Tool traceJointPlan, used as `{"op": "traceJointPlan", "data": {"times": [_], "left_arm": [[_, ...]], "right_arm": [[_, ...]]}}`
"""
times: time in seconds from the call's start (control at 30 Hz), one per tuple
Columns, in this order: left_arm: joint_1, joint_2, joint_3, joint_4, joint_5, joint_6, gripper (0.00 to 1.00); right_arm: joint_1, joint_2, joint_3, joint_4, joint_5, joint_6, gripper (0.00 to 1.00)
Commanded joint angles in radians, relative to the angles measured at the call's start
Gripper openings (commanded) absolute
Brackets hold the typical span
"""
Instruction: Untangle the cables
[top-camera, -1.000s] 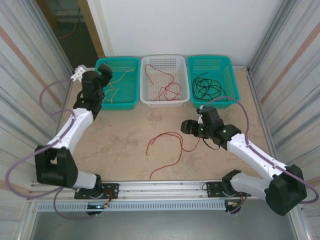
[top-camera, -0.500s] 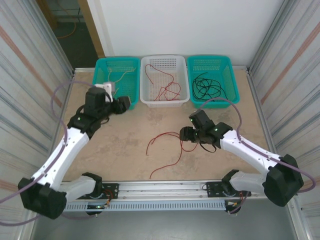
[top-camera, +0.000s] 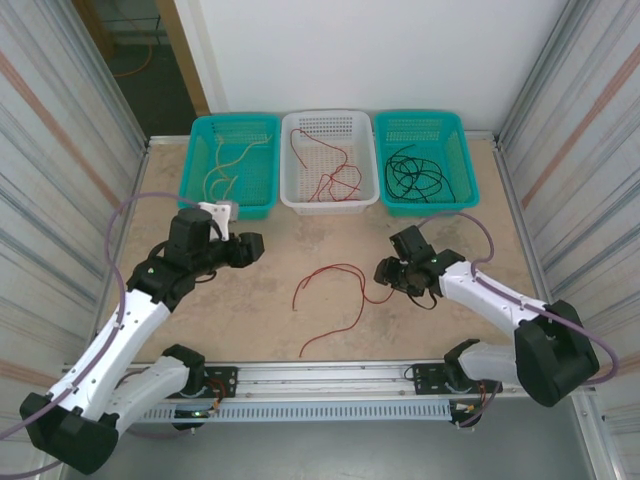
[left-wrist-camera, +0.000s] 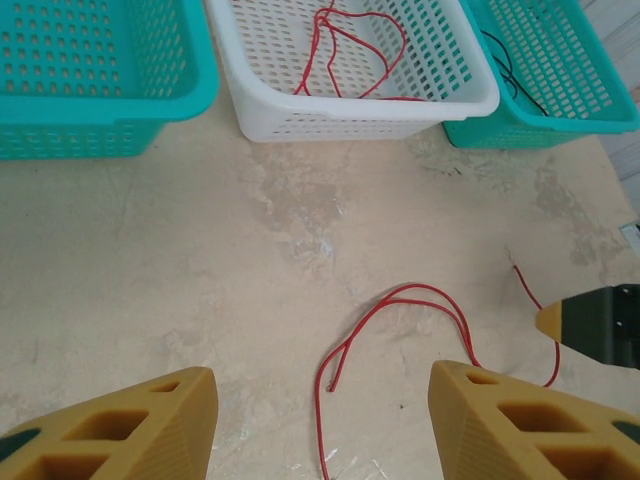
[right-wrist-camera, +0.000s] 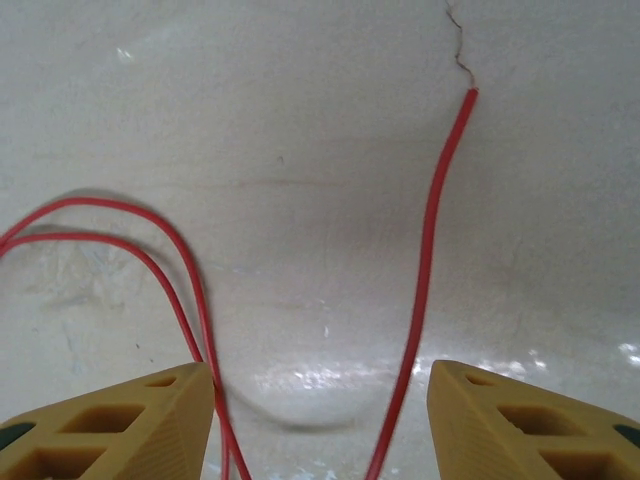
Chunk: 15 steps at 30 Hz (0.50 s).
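right tool (right-wrist-camera: 318, 410) wide, straddling red cable (right-wrist-camera: 425, 240) on counter (right-wrist-camera: 300, 120) | left tool (left-wrist-camera: 322, 400) wide, empty | advise lowering squarely, pinching one strand

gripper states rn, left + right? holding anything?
Left gripper: open, holding nothing.
Right gripper: open, low over the thin red cable, not gripping it.

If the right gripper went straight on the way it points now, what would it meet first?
Most likely the red cable on the table: in the wrist view its strands lie between the open jaws of the right gripper. How close it is remains hard to judge.
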Motion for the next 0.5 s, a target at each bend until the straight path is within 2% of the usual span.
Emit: {"op": "traceJointPlan", "data": {"times": [0.0,0.23,0.37,0.47], "left_arm": [[-0.004,-0.014,0.007,0.005,0.004,0.002,0.57],[-0.012,-0.018,0.011,0.004,-0.019,0.005,0.56],[-0.015,-0.009,0.020,0.012,-0.022,0.014,0.56],[-0.017,0.004,0.031,0.023,-0.027,0.024,0.58]], "right_arm": [[-0.040,0.042,0.006,0.039,-0.017,0.010,0.55],[-0.113,0.129,0.014,0.051,-0.084,-0.005,0.45],[-0.117,0.124,0.029,0.048,-0.084,-0.019,0.21],[-0.116,0.085,0.047,0.034,-0.065,-0.038,0.12]]}}
